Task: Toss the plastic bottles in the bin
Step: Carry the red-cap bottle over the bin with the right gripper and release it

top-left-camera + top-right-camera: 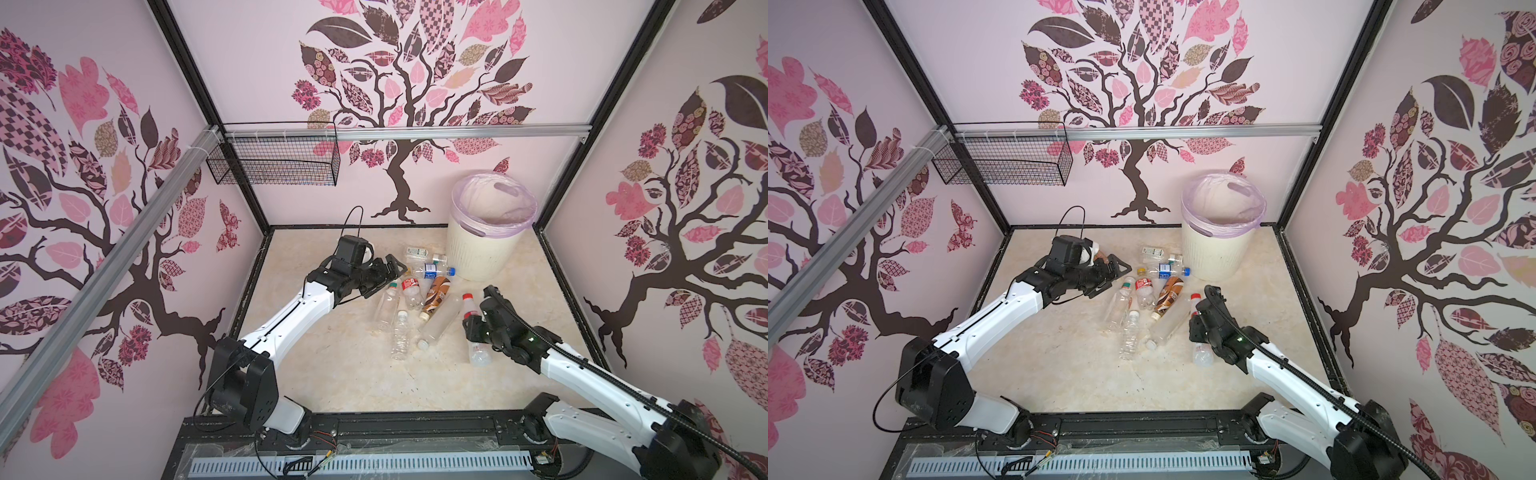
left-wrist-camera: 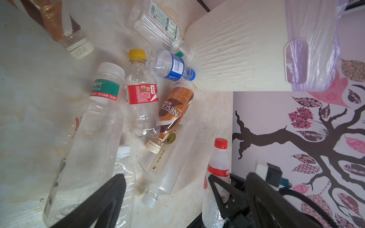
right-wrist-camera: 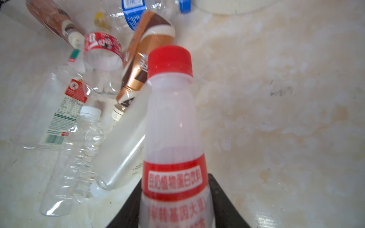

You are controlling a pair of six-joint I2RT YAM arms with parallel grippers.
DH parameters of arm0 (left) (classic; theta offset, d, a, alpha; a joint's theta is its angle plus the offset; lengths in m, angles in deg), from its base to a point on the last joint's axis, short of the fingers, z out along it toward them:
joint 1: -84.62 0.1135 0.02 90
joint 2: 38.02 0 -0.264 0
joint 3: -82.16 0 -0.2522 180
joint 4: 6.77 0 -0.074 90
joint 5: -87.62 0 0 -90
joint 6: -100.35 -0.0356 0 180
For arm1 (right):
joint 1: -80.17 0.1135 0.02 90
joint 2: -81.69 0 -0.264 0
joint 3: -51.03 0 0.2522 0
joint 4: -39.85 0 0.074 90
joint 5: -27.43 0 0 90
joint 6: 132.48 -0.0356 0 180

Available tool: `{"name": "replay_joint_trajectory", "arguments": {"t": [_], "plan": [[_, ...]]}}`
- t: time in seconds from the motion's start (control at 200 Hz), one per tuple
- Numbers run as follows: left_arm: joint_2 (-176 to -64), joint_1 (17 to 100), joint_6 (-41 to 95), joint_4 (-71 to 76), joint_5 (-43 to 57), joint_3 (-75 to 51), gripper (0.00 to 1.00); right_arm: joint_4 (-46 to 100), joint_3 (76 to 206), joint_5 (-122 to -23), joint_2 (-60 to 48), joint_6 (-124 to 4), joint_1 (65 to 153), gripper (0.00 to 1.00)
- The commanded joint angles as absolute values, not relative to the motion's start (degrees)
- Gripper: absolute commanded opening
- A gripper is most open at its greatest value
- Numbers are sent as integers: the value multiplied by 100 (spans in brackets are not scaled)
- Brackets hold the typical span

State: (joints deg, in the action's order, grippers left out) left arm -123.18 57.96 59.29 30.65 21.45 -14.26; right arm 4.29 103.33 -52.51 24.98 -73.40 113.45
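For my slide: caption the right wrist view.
Right gripper clamps a red-capped bottle; loose bottles lie beside it on the marbled table.

surface: cream marbled tabletop (image 1: 332, 374) | lying on it: plastic bottles (image 1: 437, 296) — clustered mid-table | standing: bin (image 1: 478, 253) — back right

The bin (image 1: 478, 253) is ribbed cream, its bag (image 1: 490, 203) lilac, one bottle (image 3: 171, 118) red-capped, the walls (image 1: 104, 124) pink-and-brown leafed.

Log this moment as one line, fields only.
left pincer: open, by loose bottles | right pincer: shut on red-capped bottle | bin: upright, back right
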Motion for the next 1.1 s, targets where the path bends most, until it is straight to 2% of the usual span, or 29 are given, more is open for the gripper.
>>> {"name": "replay_joint_trajectory", "arguments": {"t": [0.0, 0.345, 0.565, 0.665, 0.895, 1.04, 1.095], "plan": [[-12379, 5742, 5685, 2866, 2368, -933, 98, 73, 11224, -4762, 2552, -6862, 11343, 45], [-12381, 5661, 5549, 2414, 2686, 45, 98, 377, 14470, -3910, 1242, -5583, 11219, 45], [-12493, 5494, 5408, 2295, 2785, 861, 98, 421, 16883, -4121, 324, -5184, 10472, 45], [-12425, 5474, 5390, 2072, 2778, 867, 98, 590, 17864, -3850, 51, -4797, 10401, 45], [-12385, 5480, 5327, 1954, 2717, 658, 98, 1369, 18666, -3389, -472, -4025, 10190, 49], [-12461, 5478, 5313, 2073, 2644, 610, 98, 857, 19139, -4247, -1544, -5001, 9118, 47], [-12491, 5478, 5337, 2113, 2617, 578, 98, 630, 19335, -4640, -2075, -5120, 8919, 50]]}}
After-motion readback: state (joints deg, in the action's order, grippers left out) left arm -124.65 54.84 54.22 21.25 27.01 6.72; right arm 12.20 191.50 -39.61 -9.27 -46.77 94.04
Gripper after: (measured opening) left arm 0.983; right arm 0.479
